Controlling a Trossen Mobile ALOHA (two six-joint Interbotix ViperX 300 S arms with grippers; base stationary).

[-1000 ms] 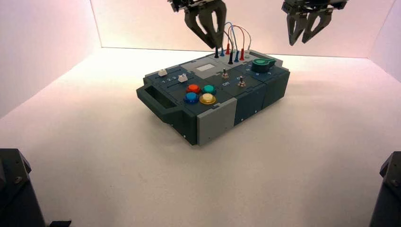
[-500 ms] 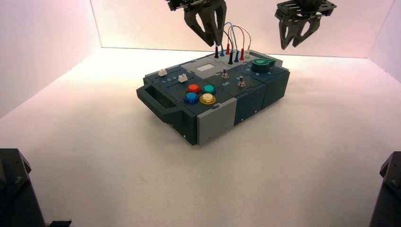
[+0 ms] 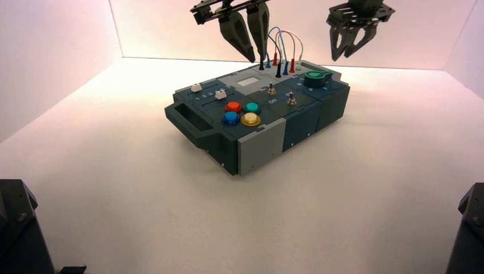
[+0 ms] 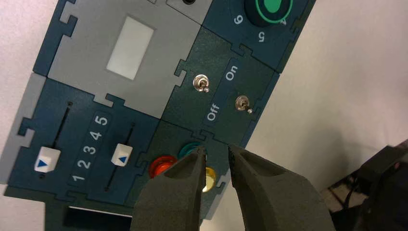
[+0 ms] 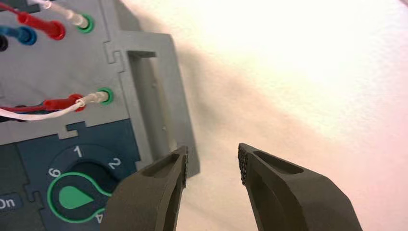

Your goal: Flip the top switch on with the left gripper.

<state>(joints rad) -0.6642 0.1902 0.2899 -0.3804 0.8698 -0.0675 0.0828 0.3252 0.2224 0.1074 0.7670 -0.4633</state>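
High view: top switch [image 3: 271,89] lies below the left tool [image 3: 258,59], fingers apart.

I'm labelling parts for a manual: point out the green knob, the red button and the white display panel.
Green knob [image 3: 315,78]: high view, its body.
Red button [image 3: 233,107]: high view, its cap.
White panel [image 4: 130,48]: left wrist view, its middle.

so the panel between the toggles [image 4: 222,90] says "on" and "off", mid-frame in the left wrist view. slider panel [image 4: 87,147] at lower left reads 1 2 3 4 5, and the green knob's dial [image 5: 89,153], lower left in the right wrist view, shows 1, 2, 4, 6.
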